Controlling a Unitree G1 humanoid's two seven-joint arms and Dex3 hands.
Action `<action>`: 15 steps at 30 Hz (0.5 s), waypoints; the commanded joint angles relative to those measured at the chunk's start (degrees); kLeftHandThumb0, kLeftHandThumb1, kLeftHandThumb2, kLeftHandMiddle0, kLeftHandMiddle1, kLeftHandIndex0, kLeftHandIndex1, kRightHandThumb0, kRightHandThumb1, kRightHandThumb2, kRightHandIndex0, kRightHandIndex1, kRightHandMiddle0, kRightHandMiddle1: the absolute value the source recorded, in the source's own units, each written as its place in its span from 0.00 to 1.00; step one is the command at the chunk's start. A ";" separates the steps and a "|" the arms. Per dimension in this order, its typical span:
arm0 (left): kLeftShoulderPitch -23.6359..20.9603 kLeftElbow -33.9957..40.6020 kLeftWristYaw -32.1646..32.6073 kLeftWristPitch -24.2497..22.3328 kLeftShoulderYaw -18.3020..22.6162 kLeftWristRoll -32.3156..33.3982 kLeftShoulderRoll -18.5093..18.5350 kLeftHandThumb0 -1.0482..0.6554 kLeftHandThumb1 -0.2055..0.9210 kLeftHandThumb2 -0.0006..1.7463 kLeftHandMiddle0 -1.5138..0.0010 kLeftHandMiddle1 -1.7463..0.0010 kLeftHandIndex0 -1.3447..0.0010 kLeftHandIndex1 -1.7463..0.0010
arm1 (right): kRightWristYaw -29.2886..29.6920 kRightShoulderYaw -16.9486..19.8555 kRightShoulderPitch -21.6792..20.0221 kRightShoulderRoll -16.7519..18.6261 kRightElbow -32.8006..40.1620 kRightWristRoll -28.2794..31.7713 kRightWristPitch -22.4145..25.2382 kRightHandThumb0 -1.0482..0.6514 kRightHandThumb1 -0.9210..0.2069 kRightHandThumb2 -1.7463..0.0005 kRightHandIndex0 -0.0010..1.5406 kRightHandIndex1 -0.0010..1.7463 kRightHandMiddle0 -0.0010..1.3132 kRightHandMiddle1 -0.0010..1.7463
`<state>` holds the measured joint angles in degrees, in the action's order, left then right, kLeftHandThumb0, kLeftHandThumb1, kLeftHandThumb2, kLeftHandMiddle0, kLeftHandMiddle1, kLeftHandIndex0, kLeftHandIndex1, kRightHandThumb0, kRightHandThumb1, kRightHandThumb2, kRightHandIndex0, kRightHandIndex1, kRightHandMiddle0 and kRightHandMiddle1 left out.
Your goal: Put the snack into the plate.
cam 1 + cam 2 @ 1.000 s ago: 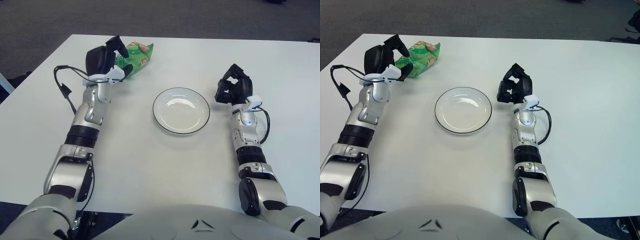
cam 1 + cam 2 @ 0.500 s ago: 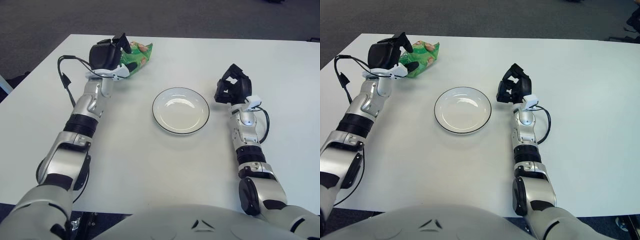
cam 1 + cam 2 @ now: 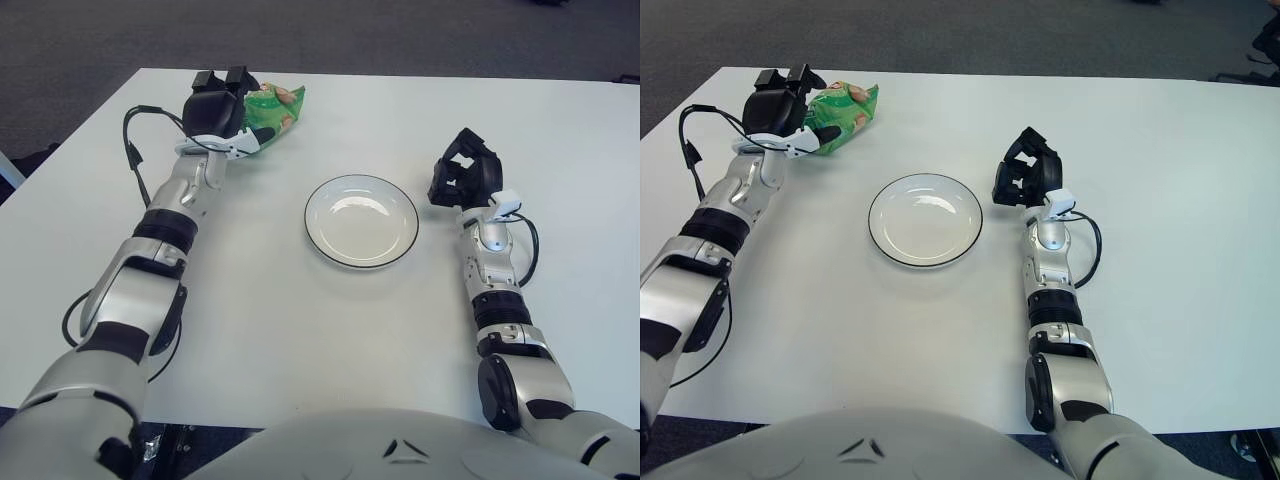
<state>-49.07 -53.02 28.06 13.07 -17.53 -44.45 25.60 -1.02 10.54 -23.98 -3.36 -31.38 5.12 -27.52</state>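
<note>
The snack is a green bag lying on the white table at the far left, left of and beyond the plate. My left hand is at the bag's left end, open, with fingers above it and the thumb along its near side. The bag lies flat. An empty white plate with a dark rim sits in the middle of the table. My right hand shows just right of the plate, fingers curled, holding nothing.
The table's far edge runs close behind the snack. A black cable loops beside my left forearm. Dark floor lies beyond the table.
My left hand has moved forward and tilted down onto the bag's left end. The bag, the plate and my right hand have not moved.
</note>
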 commanded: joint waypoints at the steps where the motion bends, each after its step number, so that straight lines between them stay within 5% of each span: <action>1: -2.87 -3.69 2.17 0.46 -2.21 -1.41 0.33 0.11 0.99 0.34 1.00 0.81 1.00 0.62 | 0.38 -0.09 8.01 1.28 -3.62 -0.19 0.70 0.30 0.66 0.15 0.85 1.00 0.56 1.00; 8: -4.76 -7.89 3.98 -1.49 -4.98 -2.68 -0.58 0.07 1.00 0.42 1.00 0.98 1.00 0.74 | 0.65 -0.30 8.33 1.33 -2.96 -0.20 1.15 0.30 0.66 0.15 0.86 1.00 0.56 1.00; 15: -6.76 -12.31 5.93 -3.89 -7.43 -3.36 -2.04 0.04 1.00 0.49 1.00 1.00 1.00 0.78 | 1.26 -0.56 8.61 1.40 -2.32 -0.28 1.40 0.30 0.66 0.15 0.86 1.00 0.56 1.00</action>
<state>-53.29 -63.26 32.69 10.39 -23.74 -47.16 24.25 -0.41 9.91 -23.74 -3.47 -30.56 5.11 -26.89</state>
